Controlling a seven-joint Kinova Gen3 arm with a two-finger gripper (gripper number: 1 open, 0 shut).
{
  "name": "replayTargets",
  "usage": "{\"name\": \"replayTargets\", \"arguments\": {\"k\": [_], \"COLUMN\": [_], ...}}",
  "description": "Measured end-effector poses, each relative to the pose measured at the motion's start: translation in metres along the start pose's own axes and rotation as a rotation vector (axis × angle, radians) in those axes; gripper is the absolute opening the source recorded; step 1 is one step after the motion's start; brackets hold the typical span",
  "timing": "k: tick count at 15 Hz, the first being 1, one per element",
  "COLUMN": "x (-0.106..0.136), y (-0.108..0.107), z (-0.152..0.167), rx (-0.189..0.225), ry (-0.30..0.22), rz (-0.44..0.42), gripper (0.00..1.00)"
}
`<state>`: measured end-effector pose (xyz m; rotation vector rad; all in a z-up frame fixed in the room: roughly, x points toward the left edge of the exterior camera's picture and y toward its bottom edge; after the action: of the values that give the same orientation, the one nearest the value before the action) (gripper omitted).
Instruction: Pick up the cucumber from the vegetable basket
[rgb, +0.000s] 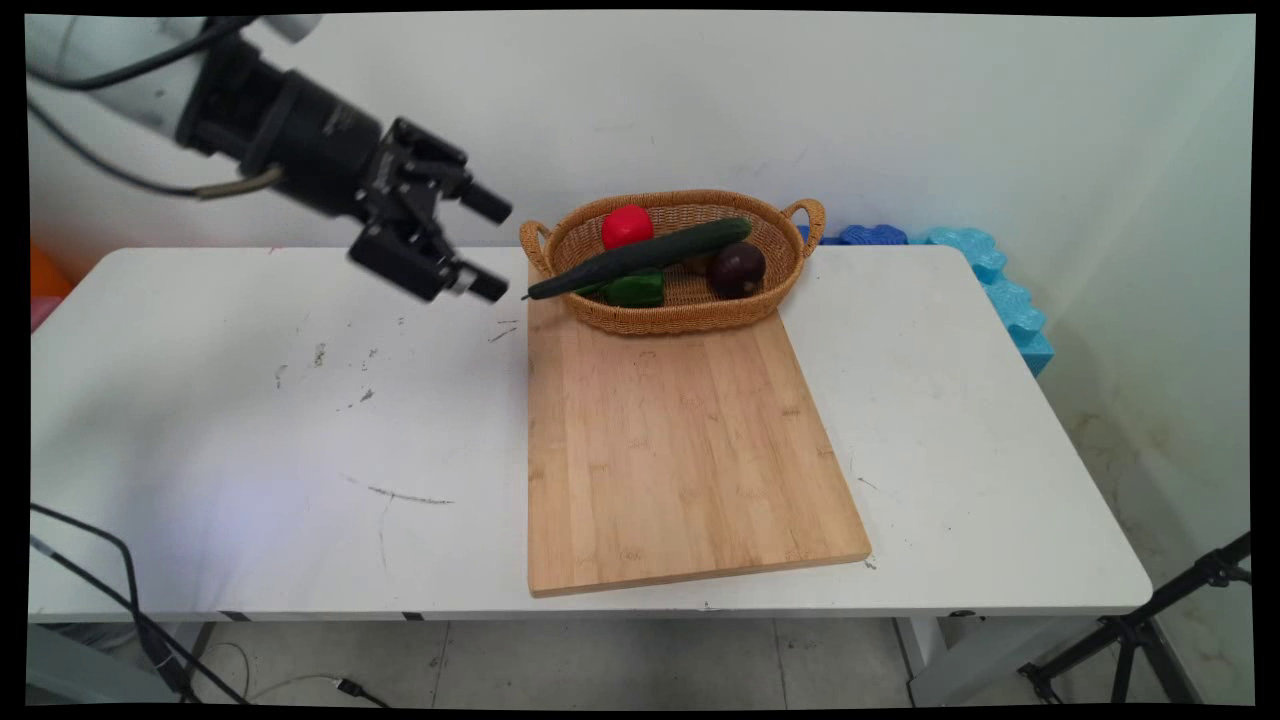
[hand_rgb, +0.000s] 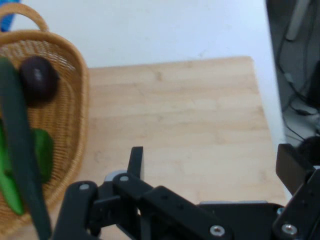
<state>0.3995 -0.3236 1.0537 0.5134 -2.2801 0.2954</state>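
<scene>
Black two-finger pincer (rgb: 487, 244), fingers apart and empty, hangs above the white tabletop (rgb: 250, 430) just left of the woven wicker basket (rgb: 690, 305). The long dark-green cucumber (rgb: 640, 257) overhangs the rim toward it; a sideways brush could likely tip it out onto the pale wooden cutting board (rgb: 680, 450).

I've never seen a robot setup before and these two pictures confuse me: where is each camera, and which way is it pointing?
Main view: fixed above the table's near side, looking down across it toward the wall; shows the arm and its open gripper beside the basket.
Hand view: mounted on the hand, looking along the gripper onto the cutting board; shows black linkage and fingers.
Shared: basket, cutting board, cucumber, the dark round fruit and the gripper.
</scene>
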Motion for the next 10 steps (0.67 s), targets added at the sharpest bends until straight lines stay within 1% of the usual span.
{"name": "replayTargets", "arguments": {"k": [3, 5, 8, 10], "x": [0.027, 0.044, 0.062, 0.068], "y": [-0.023, -0.045, -0.080, -0.102], "z": [0.015, 0.028, 0.050, 0.066], "rx": [0.065, 0.124, 0.208, 0.256], "ry": [-0.020, -0.042, -0.074, -0.099], "rz": [-0.011, -0.029, -0.055, -0.073], "gripper": [1.00, 1.00, 1.00, 1.00]}}
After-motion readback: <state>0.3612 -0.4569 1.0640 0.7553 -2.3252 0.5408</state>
